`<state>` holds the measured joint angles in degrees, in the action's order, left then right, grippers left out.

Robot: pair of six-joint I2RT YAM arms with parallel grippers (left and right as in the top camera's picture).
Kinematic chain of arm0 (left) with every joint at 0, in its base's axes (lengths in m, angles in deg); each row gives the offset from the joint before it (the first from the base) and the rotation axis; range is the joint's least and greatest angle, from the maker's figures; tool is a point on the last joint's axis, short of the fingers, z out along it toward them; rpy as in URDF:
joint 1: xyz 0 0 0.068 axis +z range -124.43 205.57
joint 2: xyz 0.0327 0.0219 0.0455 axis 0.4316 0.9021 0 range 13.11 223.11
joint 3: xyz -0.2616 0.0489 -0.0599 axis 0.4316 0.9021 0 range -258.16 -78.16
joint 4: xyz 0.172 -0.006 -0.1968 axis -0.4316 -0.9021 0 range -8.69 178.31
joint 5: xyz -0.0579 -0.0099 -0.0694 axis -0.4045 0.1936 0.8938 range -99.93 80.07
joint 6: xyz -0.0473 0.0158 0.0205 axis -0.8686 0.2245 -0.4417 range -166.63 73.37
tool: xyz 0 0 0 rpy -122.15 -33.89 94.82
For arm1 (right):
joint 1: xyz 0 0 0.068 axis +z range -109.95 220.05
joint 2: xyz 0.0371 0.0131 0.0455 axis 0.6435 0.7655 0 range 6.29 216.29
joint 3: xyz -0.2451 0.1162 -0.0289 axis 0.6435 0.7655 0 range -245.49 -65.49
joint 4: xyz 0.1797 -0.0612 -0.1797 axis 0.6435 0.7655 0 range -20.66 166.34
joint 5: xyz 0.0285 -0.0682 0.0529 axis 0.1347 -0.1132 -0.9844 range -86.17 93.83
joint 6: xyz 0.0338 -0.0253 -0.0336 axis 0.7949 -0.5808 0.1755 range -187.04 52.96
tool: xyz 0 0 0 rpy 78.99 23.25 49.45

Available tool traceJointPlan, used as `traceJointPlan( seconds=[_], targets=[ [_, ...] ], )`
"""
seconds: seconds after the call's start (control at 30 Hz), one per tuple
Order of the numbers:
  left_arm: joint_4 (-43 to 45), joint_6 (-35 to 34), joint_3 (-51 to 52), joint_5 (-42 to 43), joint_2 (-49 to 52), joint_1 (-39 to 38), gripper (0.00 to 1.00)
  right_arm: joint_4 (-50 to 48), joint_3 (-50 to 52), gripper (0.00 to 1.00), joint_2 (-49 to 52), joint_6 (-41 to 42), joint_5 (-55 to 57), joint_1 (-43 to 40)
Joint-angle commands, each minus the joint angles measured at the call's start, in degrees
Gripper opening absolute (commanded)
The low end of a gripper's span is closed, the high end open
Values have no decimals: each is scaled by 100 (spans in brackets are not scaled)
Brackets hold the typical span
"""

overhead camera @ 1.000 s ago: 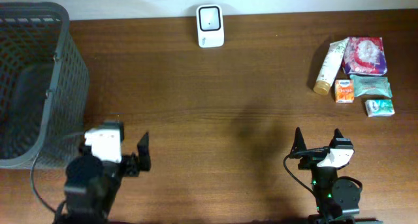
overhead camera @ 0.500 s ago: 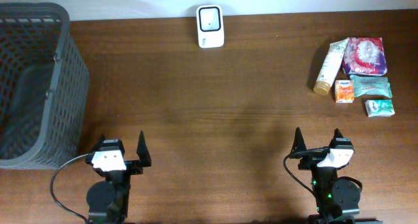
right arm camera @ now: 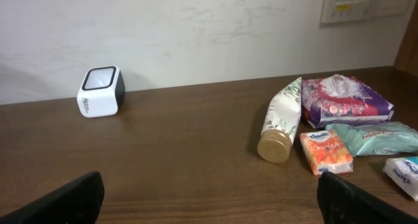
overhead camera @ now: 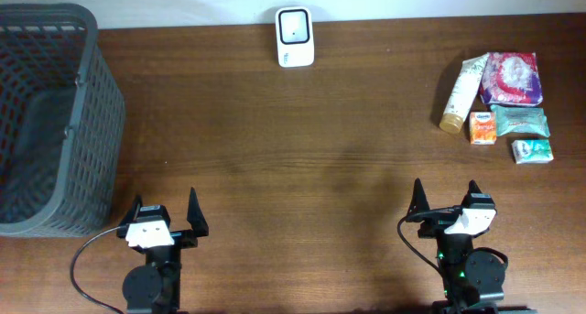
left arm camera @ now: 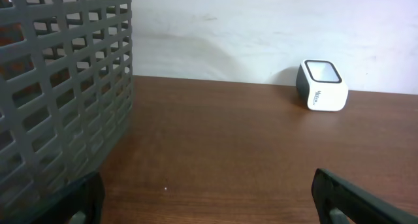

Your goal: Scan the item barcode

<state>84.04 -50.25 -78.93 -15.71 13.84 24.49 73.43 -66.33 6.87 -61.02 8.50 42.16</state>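
Note:
A white barcode scanner [overhead camera: 295,37] with a dark window stands at the table's far edge; it also shows in the left wrist view [left arm camera: 321,85] and the right wrist view [right arm camera: 100,92]. The items lie in a group at the far right: a cream tube [overhead camera: 461,94], a purple tissue pack [overhead camera: 513,78], a small orange pack [overhead camera: 482,127] and two teal packs [overhead camera: 519,121]. My left gripper [overhead camera: 166,200] is open and empty at the near left. My right gripper [overhead camera: 446,188] is open and empty at the near right, well short of the items.
A tall grey mesh basket [overhead camera: 46,122] stands at the left edge, close beside the left arm, and fills the left of the left wrist view [left arm camera: 59,93]. A white wall runs behind the table.
The left arm drew back toward the near edge and straightened, its gripper now pointing square to the far side. The right arm and the items stayed still.

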Motion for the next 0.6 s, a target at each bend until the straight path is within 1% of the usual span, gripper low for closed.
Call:
traceJointPlan(
  seconds=[0.0, 0.07, 0.57],
  targets=[
    [-33, 70, 26, 149, -46, 31, 99, 17, 52, 99, -37, -2, 11, -31],
    [-52, 243, 24, 264, -46, 31, 99, 17, 52, 99, -37, -2, 9, -31],
    [-48, 306, 20, 319, -44, 31, 99, 17, 52, 99, -37, -2, 9, -31]
  ],
)
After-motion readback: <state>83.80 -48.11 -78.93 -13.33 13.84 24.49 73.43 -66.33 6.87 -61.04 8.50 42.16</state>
